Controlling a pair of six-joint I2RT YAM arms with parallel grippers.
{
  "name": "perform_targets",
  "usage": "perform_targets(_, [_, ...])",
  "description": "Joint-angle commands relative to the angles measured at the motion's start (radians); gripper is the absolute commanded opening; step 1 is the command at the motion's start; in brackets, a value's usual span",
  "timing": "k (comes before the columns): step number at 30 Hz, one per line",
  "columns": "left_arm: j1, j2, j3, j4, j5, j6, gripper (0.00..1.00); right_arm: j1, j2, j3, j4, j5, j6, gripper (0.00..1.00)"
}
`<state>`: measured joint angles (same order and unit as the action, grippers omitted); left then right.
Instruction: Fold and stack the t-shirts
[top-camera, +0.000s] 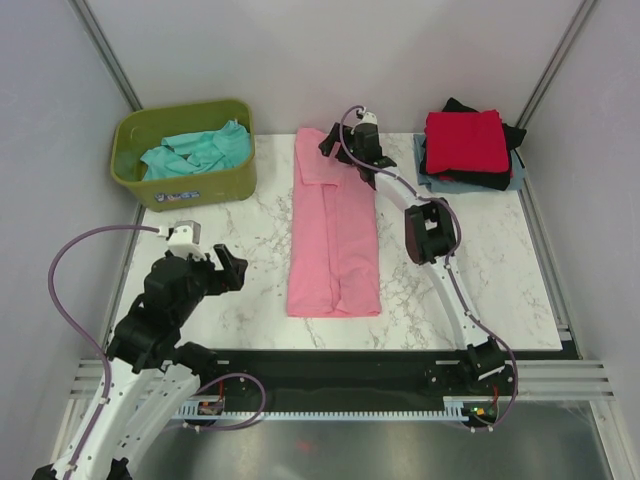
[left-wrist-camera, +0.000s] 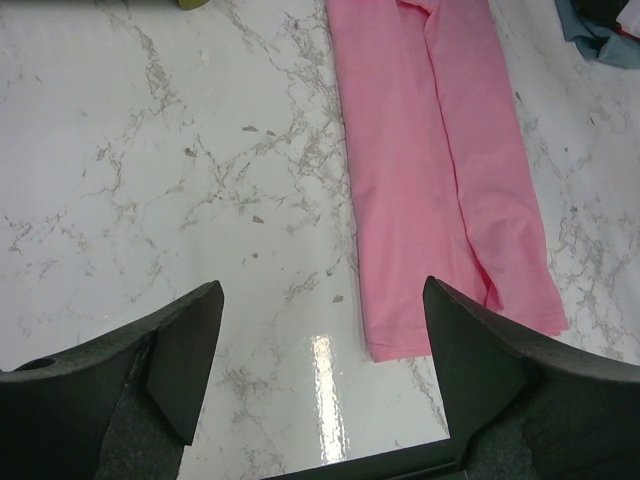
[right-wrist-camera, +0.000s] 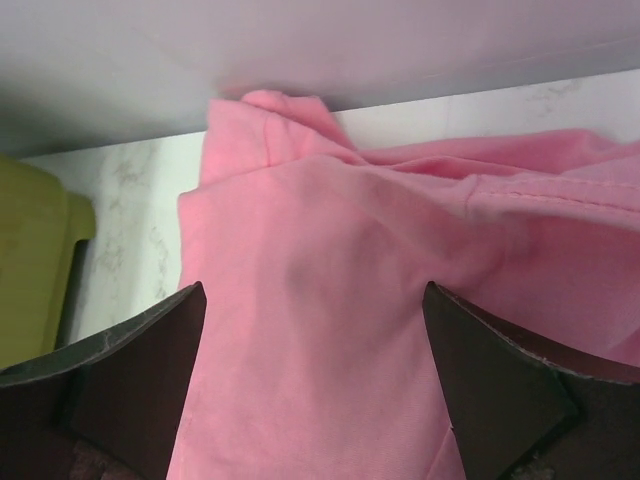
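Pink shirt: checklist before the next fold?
1. Fold state: pink shirt lies as a long strip, sides folded in: ok.
2. Jaws: right gripper open over the shirt's far end: ok.
3. Right fingers touching the cloth: cannot tell.
4. Jaws: left gripper open: ok.
5. Left gripper at the near hem: not ok; it is over bare table, left of the shirt.
6. Stack, red shirt on top, apart from the strip: ok.
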<state>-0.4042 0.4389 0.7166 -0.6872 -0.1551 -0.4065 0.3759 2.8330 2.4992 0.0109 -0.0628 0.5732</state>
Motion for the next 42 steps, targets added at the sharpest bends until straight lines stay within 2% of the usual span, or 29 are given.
perform_targets(1, [0.011, 0.012, 0.011, 0.009, 0.005, -0.005, 0.88, 0.009, -0.023, -0.042, 0.147, -0.216, -0.012, 0.98])
perform_targets(6, [0.018, 0.075, 0.026, 0.029, 0.092, 0.012, 0.89, 0.009, -0.268, -0.227, 0.178, -0.281, -0.061, 0.98])
perform_targets(10, [0.018, 0.228, 0.02, 0.098, 0.198, -0.038, 0.9, 0.008, -0.46, -0.339, 0.086, -0.264, -0.087, 0.98])
perform_targets(11, [0.016, 0.25, 0.011, 0.122, 0.203, -0.057, 0.9, 0.009, -0.563, -0.386, 0.071, -0.255, -0.098, 0.98])
perform_targets(14, [0.008, 0.328, -0.011, 0.15, 0.189, -0.132, 0.89, 0.008, -0.804, -0.7, -0.006, -0.171, -0.124, 0.98])
perform_targets(16, [-0.001, 0.36, -0.032, 0.169, 0.186, -0.17, 0.89, 0.009, -0.927, -0.845, -0.116, -0.094, -0.104, 0.98])
perform_targets(17, [-0.005, 0.382, -0.063, 0.184, 0.187, -0.185, 0.88, 0.008, -1.042, -0.917, -0.147, -0.042, -0.095, 0.98])
perform_targets(20, [-0.024, 0.417, -0.129, 0.262, 0.219, -0.238, 0.86, 0.009, -1.26, -1.3, -0.23, -0.014, -0.021, 0.98])
perform_targets(22, [-0.047, 0.435, -0.169, 0.308, 0.22, -0.27, 0.85, 0.012, -1.415, -1.449, -0.246, -0.022, 0.054, 0.97])
perform_targets(23, [-0.057, 0.445, -0.181, 0.322, 0.216, -0.281, 0.85, 0.017, -1.464, -1.584, -0.252, -0.014, 0.077, 0.96])
perform_targets(25, [-0.082, 0.468, -0.21, 0.353, 0.212, -0.307, 0.83, 0.041, -1.594, -1.703, -0.256, 0.003, 0.149, 0.93])
perform_targets(26, [-0.093, 0.475, -0.218, 0.362, 0.207, -0.316, 0.82, 0.053, -1.629, -1.802, -0.258, 0.015, 0.172, 0.92])
perform_targets(32, [-0.176, 0.544, -0.261, 0.394, 0.157, -0.393, 0.8, 0.195, -1.755, -2.011, -0.246, 0.057, 0.293, 0.86])
perform_targets(38, [-0.179, 0.577, -0.324, 0.465, 0.158, -0.42, 0.78, 0.242, -1.729, -2.07, -0.181, 0.051, 0.346, 0.78])
perform_targets(42, [-0.186, 0.601, -0.353, 0.509, 0.18, -0.439, 0.75, 0.277, -1.681, -2.087, -0.137, 0.043, 0.361, 0.66])
